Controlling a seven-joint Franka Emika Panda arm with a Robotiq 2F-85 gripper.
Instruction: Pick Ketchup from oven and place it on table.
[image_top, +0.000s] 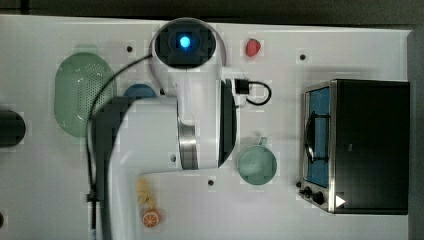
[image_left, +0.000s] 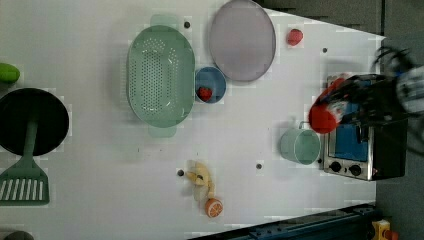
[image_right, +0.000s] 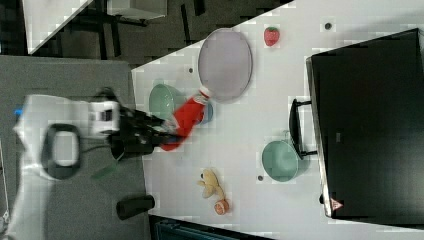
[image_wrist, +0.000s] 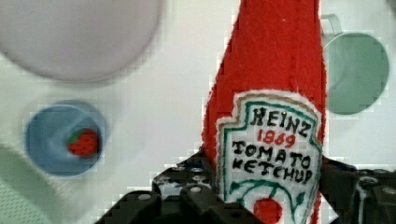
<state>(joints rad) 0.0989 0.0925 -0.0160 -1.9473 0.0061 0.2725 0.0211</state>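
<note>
The gripper (image_right: 162, 134) is clamping the Ketchup (image_right: 186, 121) by its lower body, carrying it in the air above the bench (image_left: 100, 165). In the right view the red bottle is stretching out from the black fingers with its white cap pointing toward the grey plate (image_right: 225, 65), well apart from the oven (image_right: 367, 125). In the wrist view the Ketchup (image_wrist: 271, 121) is rising out of the gripper (image_wrist: 261, 205), its white-and-red label facing the camera, with the black fingers pressing on both sides of its base.

Taking the oven (image_top: 362, 145) as the landmark: in the left view the gripper (image_left: 350, 102) and the Ketchup (image_left: 325, 112) are overlapping the oven's front edge, the bottle's red bottom facing the camera just above the green cup (image_left: 300, 146). The oven (image_left: 362, 150) is standing at the end of the bench, its blue glass door and two dark knobs turned toward the cup. The green cup (image_top: 256, 163) is sitting just in front of the oven door in the top view. Farther from the oven, the blue bowl (image_left: 210, 85) is holding a small strawberry (image_left: 204, 93), lying between the grey plate (image_left: 242, 40) and the green colander (image_left: 160, 76). Another strawberry (image_left: 294, 36) is lying on the bench near the plate, on the oven's side of it.
</note>
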